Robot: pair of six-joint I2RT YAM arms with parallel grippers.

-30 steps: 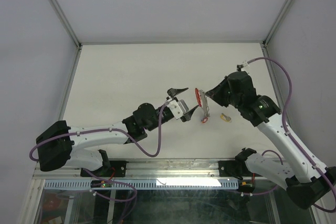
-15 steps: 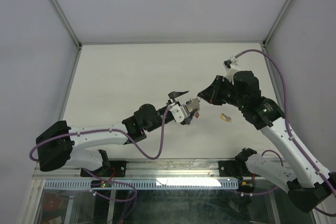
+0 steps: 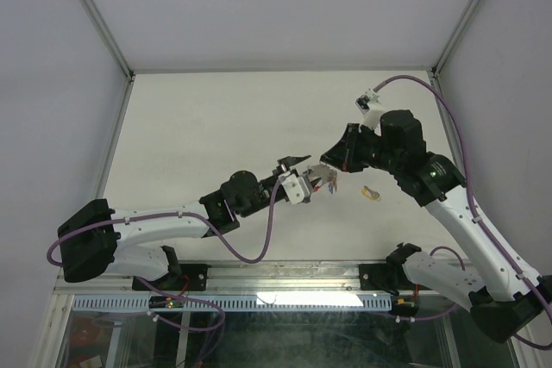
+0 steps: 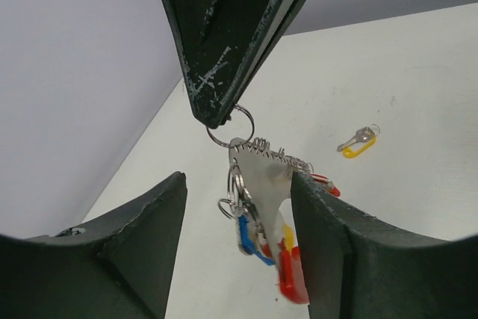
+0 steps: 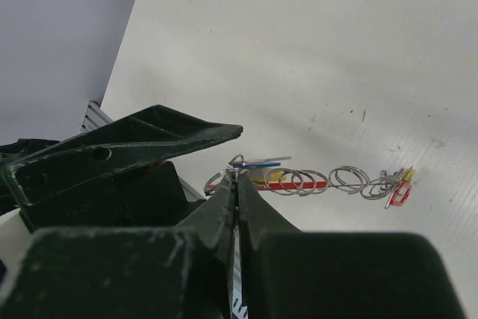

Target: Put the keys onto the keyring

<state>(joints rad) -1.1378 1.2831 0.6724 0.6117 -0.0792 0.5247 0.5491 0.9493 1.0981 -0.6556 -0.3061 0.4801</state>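
Dangling silvery keys [image 4: 258, 184] hang from the scratched black right pincer [image 4: 216, 113].

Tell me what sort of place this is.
Probably a lab robot test cell: a white table boxed in by plain grey panels on aluminium posts, with a left arm and a right arm bolted at its near edge, cables trailing.

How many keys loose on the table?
1. A yellow-tagged key lies on the table, apart from the key bunch hanging from the shut right hand. Others may be hidden.
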